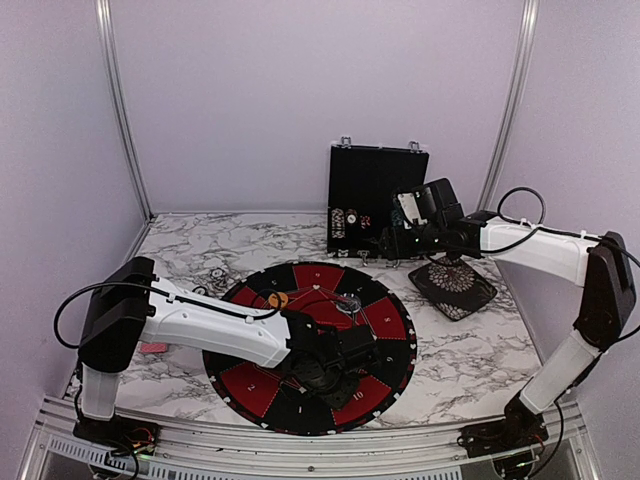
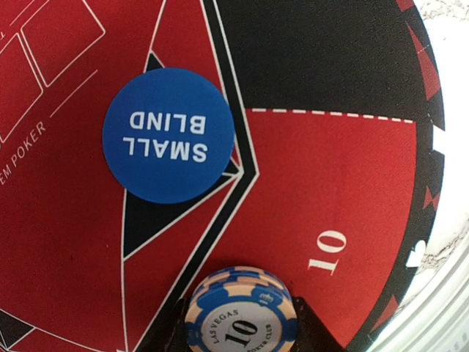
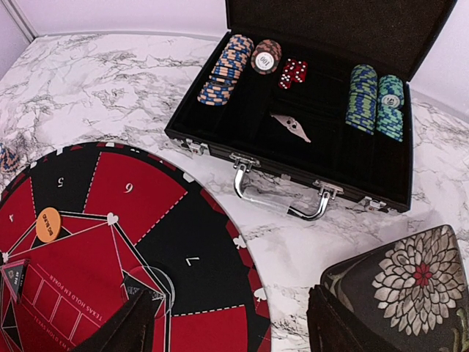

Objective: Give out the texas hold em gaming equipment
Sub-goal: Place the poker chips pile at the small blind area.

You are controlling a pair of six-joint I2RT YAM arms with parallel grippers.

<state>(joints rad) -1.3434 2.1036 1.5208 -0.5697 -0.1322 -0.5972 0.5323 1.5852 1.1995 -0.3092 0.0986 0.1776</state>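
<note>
The left jaws are clenched on a stack of blue-and-cream chips (image 2: 240, 317) reading "LAS VEGAS 10 POKER CLUB". It sits at the near right of the round mat (image 2: 337, 191), beside the printed "10"; I cannot tell whether it touches. One blue disc (image 2: 168, 136) marked "SMALL BLIND" lies flat on the mat near it. One orange disc (image 3: 48, 224) lies on the mat's left side, its writing too small to read. The mat also reads "TEXAS HOLD'EM POKER" and 5, 6, 7. At the far side of the desk (image 3: 110, 81), the open black case (image 3: 330, 29) holds four chip stacks (image 3: 226, 70) and some red dice (image 3: 293, 72). The right jaws are released and empty, beside a flowered dish (image 3: 410, 286).
</note>
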